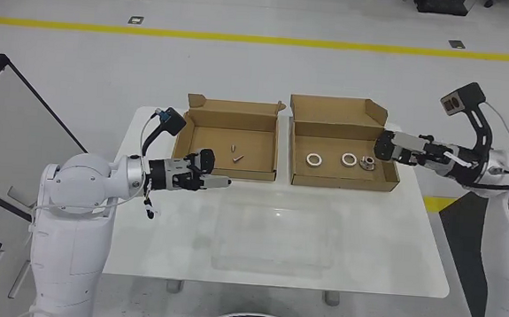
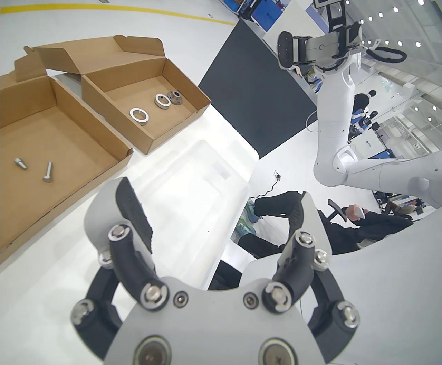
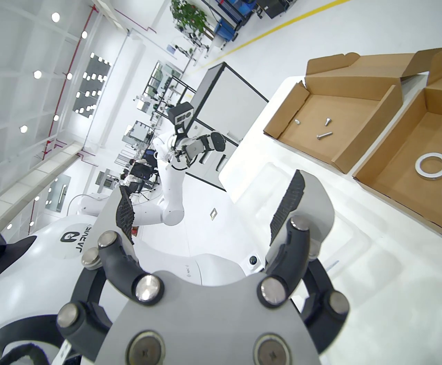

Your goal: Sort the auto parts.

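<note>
— On the white table [image 1: 390,248], which box holds what?

— Two open cardboard boxes stand side by side at the back. The bolt box [image 1: 256,136], on the left arm's side, has small bolts [image 3: 324,135] lying on its floor (three of them, going by the right wrist view). The ring box [image 1: 336,138], on the right arm's side, holds two flat metal rings [image 2: 131,114] and a darker flanged piece [image 2: 175,96]. The three sit in a loose row, with the flanged piece nearest the box's outer wall.

— And in front of the boxes?

— A clear plastic tray [image 1: 275,240] lies on the table, between the two arms and nearer the front edge.

— Where is the left gripper [image 1: 221,182]?

— Just in front of the bolt box's front wall, pointing across the table toward the other arm. Its fingers [image 2: 133,207] are spread wide.

— And the right gripper [image 1: 379,151]?

— By the outer wall of the ring box, just beside the flanged piece as seen from above. Whether it touches the box or the part I cannot tell. Its jaws stand wide apart too, with the black ribbed pads [image 3: 286,204] facing each other.
</note>
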